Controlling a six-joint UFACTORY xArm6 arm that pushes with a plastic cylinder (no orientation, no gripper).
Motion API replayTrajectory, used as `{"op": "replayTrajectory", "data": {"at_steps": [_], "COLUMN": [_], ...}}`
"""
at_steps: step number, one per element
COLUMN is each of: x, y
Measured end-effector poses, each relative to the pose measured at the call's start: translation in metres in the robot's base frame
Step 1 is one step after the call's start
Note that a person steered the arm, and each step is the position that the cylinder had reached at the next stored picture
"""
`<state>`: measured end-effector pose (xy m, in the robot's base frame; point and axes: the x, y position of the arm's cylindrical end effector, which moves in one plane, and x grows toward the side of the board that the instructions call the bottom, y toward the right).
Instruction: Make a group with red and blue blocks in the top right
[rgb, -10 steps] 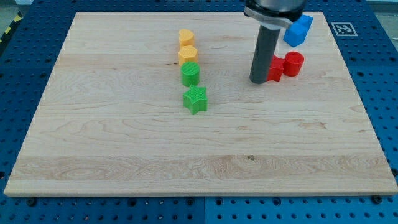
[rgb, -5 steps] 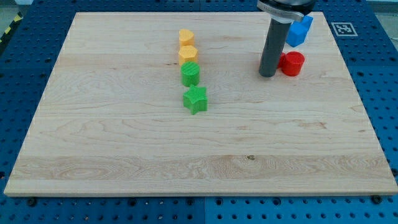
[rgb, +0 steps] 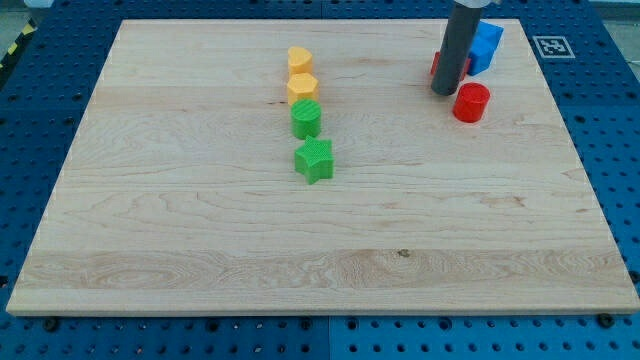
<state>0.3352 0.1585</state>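
Red cylinder (rgb: 471, 102) sits near the board's top-right corner; my bare tip (rgb: 443, 93), holding nothing, apparently presses a half-hidden red block (rgb: 437, 66) toward the blue block (rgb: 485, 47), and might overshoot.

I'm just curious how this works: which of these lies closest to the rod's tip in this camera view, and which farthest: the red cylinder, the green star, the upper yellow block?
From my tip, at the view's top right:
1. Red cylinder, just to its right and slightly lower.
2. Upper yellow block, well to the left, heading the column.
3. Green star, left and lower, at the column's bottom end.
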Motion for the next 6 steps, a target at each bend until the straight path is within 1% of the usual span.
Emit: {"op": "replayTrajectory", "data": {"at_steps": [5, 6], "x": [-0.086, -0.087], "y": [-0.006, -0.041]}}
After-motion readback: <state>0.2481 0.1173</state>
